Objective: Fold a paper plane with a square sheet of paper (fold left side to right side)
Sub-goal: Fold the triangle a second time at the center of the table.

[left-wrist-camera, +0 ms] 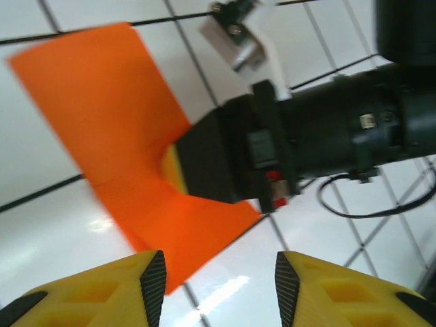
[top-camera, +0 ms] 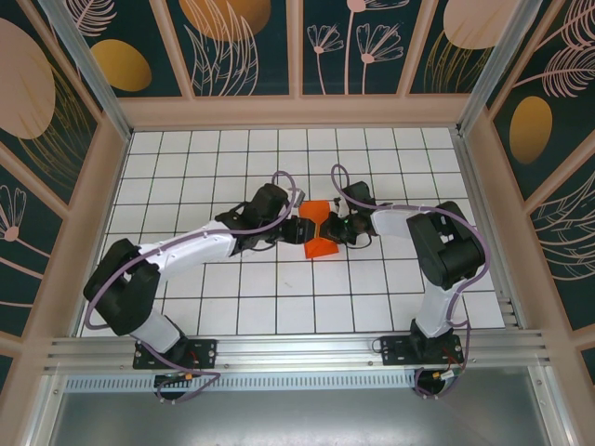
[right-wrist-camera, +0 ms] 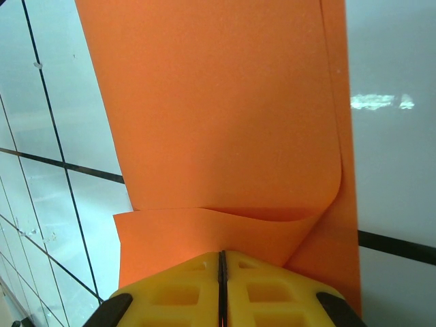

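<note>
The square sheet of paper (top-camera: 321,243) is bright orange, partly folded, and lies mid-floor between both grippers. My right gripper (top-camera: 340,228) meets it from the right. In the right wrist view its yellow fingers (right-wrist-camera: 222,257) are pressed together on a raised, curling flap of the sheet (right-wrist-camera: 218,102). My left gripper (top-camera: 296,230) is just left of the paper. The left wrist view has its jaws (left-wrist-camera: 219,286) partly open with nothing between them, just short of the sheet's near corner (left-wrist-camera: 102,102). There the right gripper (left-wrist-camera: 174,170) pinches the sheet at a bend.
The floor (top-camera: 279,297) is white tile with a dark grid, boxed in by beige-framed walls (top-camera: 297,111). An aluminium rail (top-camera: 297,351) runs along the near edge by the arm bases. A black cable (left-wrist-camera: 368,204) loops under the right gripper's wrist.
</note>
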Robot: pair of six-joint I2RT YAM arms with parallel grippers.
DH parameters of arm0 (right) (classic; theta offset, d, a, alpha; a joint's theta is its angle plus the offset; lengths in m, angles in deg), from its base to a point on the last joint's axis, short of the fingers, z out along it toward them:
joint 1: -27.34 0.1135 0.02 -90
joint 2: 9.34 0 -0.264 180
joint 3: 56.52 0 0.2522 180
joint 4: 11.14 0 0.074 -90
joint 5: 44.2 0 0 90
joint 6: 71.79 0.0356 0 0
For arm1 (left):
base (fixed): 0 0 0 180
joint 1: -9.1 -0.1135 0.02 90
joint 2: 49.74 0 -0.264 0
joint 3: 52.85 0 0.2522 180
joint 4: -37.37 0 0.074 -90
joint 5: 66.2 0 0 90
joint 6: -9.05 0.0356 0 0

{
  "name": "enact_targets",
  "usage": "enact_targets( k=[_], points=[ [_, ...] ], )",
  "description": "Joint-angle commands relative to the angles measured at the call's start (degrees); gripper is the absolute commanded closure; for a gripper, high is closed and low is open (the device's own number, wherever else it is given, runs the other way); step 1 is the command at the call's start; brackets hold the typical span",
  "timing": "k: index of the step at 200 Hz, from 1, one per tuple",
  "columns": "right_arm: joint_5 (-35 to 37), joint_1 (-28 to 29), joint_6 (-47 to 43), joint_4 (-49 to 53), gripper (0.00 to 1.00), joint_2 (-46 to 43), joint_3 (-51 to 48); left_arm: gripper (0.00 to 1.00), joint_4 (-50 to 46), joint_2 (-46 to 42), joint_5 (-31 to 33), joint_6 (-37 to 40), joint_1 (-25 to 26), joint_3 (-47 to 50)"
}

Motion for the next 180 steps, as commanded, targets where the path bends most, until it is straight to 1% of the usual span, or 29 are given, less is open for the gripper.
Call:
enact_targets(
  k=[1, 26, 33, 61, 115, 175, 180],
  points=[
    [1.96, 0.04, -1.06, 3.48, 0.89, 1.38, -2.16, 0.53, 7.3, 4.04, -7.42, -3.37, 1.02, -0.19],
    [1.99, 0.06, -1.03, 3.57, 0.89, 1.31, -1.98, 0.54, 7.33, 7.06, -7.43, -3.35, 1.47, -1.04],
    [1.89, 0.04, -1.0, 3.57, 0.89, 1.3, -2.01, 0.54, 7.18, 9.3, -7.46, -3.28, 1.46, -1.05],
    [1.55, 0.04, -0.94, 3.46, 0.89, 1.27, -2.0, 0.55, 7.32, 12.1, -7.46, -3.35, 1.46, -0.83],
    [1.73, 0.05, -1.04, 3.61, 0.89, 1.25, -1.97, 0.57, 5.28, 15.22, -6.33, -2.06, 1.45, -0.5],
    [1.9, 0.04, -1.17, 4.03, 0.89, 1.19, -1.7, 0.58, 3.26, 16.73, -5.28, -1.08, 1.49, 0.77],
    [1.94, 0.11, -1.22, 4.1, 0.89, 1.13, -1.54, 0.58, 3.06, 16.85, -5.11, -0.91, 1.55, 2.2]
  ],
)
